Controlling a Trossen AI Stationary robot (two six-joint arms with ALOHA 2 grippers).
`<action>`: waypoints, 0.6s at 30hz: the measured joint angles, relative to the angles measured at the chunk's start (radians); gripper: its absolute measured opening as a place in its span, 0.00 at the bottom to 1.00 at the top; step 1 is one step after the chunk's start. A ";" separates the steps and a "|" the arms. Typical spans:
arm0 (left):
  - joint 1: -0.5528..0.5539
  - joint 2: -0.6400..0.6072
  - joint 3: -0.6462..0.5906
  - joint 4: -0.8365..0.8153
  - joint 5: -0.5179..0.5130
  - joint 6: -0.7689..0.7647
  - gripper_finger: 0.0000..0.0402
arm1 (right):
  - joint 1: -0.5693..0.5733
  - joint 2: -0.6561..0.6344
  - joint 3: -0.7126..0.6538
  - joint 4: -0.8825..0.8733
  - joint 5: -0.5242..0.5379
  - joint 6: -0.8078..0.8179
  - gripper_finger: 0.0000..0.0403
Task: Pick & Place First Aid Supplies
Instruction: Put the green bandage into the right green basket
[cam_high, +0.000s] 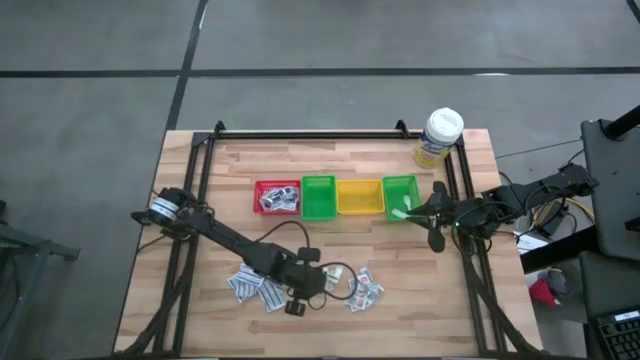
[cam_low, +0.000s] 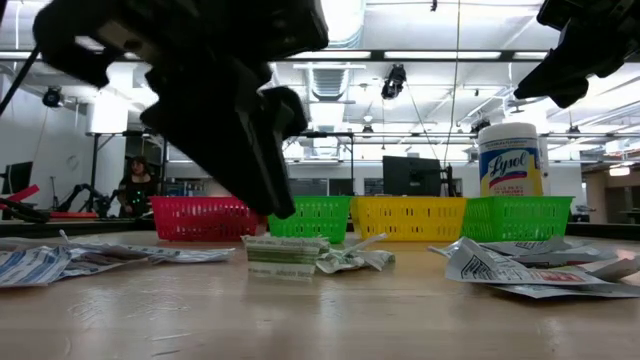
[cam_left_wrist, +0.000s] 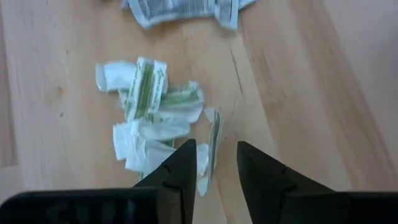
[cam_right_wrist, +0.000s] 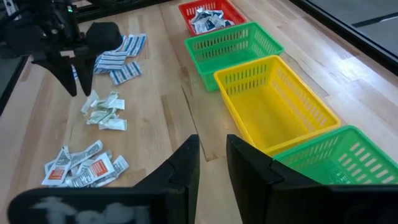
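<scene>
Small flat white paper packets (cam_high: 262, 291), scattered in loose clusters on the wooden table's (cam_high: 180, 300) near half, well apart from four plastic bins. Left gripper (cam_left_wrist: 213, 167) low over green-printed packets (cam_left_wrist: 152, 118), fingers parted, one thin strip between them, seemingly ungripped. Right gripper (cam_right_wrist: 213, 163) parked beside the far green bin (cam_right_wrist: 348, 165), slightly open, empty. Overhead and in the right wrist view: packets already in the red bin (cam_high: 277, 197).

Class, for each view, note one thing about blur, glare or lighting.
Low view: left gripper a dark blurred silhouette against bright ceiling lights. Left wrist view: green-print packets soft, washed out. Right wrist view: near fingers blurred, red bin sharper. High view: evenly lit.
</scene>
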 joint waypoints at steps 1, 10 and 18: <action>0.000 0.000 -0.006 0.000 0.000 0.000 0.27 | 0.000 0.000 0.000 0.000 0.000 0.000 0.20; 0.000 0.000 -0.052 0.061 0.000 0.000 0.27 | 0.000 0.000 0.000 0.001 0.000 0.000 0.16; 0.000 0.001 -0.080 0.102 0.000 -0.004 0.27 | 0.000 0.000 0.000 0.002 0.000 0.000 0.17</action>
